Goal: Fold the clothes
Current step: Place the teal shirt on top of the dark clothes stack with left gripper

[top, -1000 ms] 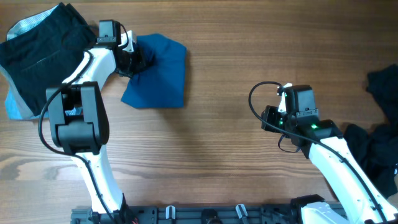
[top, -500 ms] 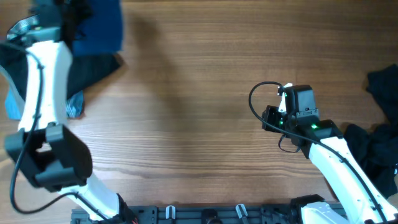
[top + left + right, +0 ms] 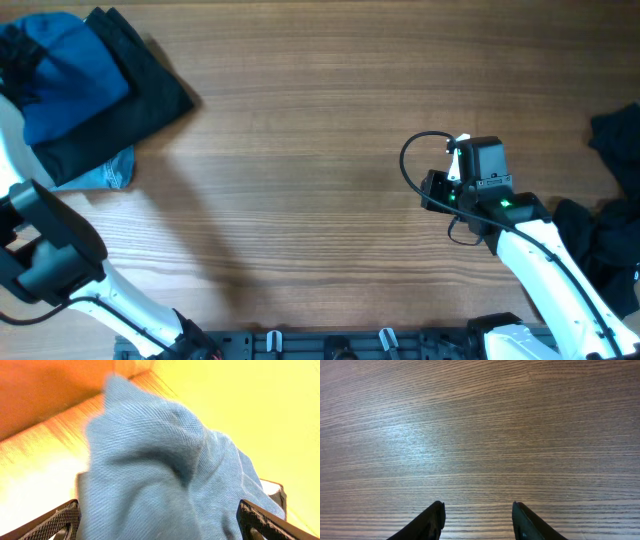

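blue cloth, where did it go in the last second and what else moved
The left gripper carried the blue cloth leftward off the bare table onto the black garment in the far-left corner; its fingers now stand wide apart. The right gripper, open over the table, and the dark clothes at right stayed put.

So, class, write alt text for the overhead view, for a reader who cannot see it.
A blue cloth lies bunched on a black garment at the top-left corner of the table. The right arm sits over bare wood, dark clothes piled at the right edge.
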